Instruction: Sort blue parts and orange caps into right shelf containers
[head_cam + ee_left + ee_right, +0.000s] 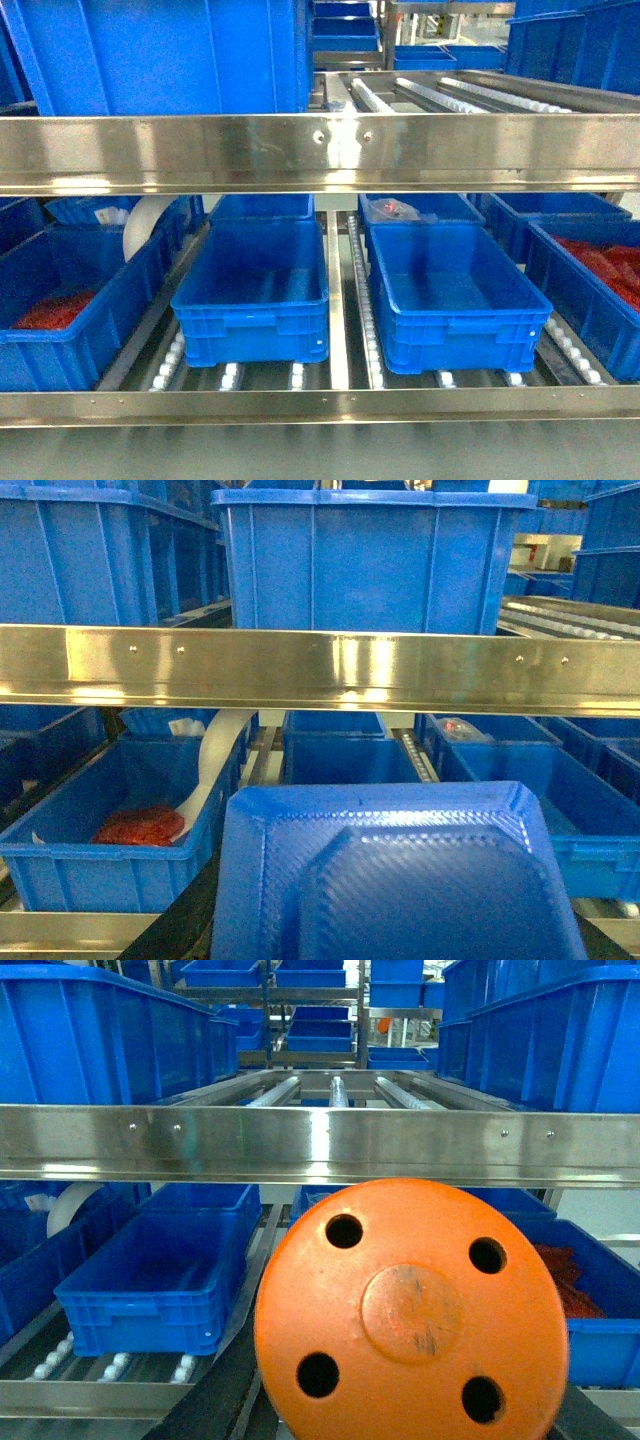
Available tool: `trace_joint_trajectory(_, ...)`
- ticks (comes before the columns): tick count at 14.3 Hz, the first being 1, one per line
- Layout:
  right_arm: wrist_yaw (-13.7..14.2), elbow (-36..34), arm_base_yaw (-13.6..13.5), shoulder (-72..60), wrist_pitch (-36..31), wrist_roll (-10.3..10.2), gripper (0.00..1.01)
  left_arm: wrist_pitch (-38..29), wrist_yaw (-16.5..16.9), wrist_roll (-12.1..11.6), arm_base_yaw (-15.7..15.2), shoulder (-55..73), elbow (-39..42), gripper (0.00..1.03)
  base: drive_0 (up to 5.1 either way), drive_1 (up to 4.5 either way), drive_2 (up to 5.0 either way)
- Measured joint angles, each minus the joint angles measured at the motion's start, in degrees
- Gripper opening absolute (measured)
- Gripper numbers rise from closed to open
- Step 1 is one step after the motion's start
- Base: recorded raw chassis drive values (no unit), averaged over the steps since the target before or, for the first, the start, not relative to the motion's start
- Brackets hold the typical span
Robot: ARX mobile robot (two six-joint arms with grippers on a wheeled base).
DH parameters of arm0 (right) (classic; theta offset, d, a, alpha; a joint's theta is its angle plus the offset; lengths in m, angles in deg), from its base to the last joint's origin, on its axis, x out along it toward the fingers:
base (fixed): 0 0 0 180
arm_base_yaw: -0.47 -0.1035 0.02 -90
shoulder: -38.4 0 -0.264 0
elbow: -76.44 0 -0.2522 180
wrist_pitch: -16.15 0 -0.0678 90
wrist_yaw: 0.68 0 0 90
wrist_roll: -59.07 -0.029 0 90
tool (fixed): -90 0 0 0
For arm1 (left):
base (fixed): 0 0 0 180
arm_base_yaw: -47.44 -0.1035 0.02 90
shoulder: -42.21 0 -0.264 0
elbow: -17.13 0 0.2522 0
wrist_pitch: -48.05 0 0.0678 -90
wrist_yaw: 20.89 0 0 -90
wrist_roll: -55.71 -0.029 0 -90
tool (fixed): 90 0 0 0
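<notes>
A blue part (400,880), a shallow textured tray with cut corners, fills the bottom of the left wrist view right in front of the camera. It hides the left jaws, and only a dark finger (190,920) shows beside it. An orange cap (410,1310), round with several holes, fills the right wrist view between dark fingers (205,1400). Neither gripper appears in the head view. On the lower shelf two bright-blue containers stand empty side by side, one left of centre (250,325) and one right of centre (465,335).
A steel shelf rail (320,150) crosses every view above the lower level. A far-left crate (60,350) and a far-right crate (590,310) hold red items. More blue crates (160,55) sit on the upper roller level, and smaller ones (420,208) behind the empty pair.
</notes>
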Motion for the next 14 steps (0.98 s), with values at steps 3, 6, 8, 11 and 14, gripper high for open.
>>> trace_joint_trajectory(3, 0.04, 0.00, 0.00, 0.00, -0.11, 0.00, 0.43, -0.20, 0.04, 0.02, 0.00, 0.02, 0.00, 0.43, 0.0, 0.00, 0.0)
trace_joint_trajectory(6, 0.17, 0.00, 0.00, 0.02, 0.02, -0.02, 0.43, -0.02, 0.09, 0.00, 0.00, 0.02, 0.00, 0.43, 0.0, 0.00, 0.0)
trace_joint_trajectory(8, 0.17, 0.00, 0.00, 0.02, 0.00, 0.00, 0.43, 0.04, 0.09, 0.04, 0.00, 0.00, 0.00, 0.43, 0.0, 0.00, 0.0)
trace_joint_trajectory(11, 0.17, 0.00, 0.00, 0.02, 0.02, 0.04, 0.43, 0.09, 0.11, 0.00, 0.00, 0.00, 0.00, 0.43, 0.0, 0.00, 0.0)
trace_joint_trajectory(14, 0.20, 0.00, 0.00, 0.02, 0.04, -0.02, 0.43, 0.07, 0.11, 0.00, 0.00, 0.02, 0.00, 0.43, 0.0, 0.00, 0.0)
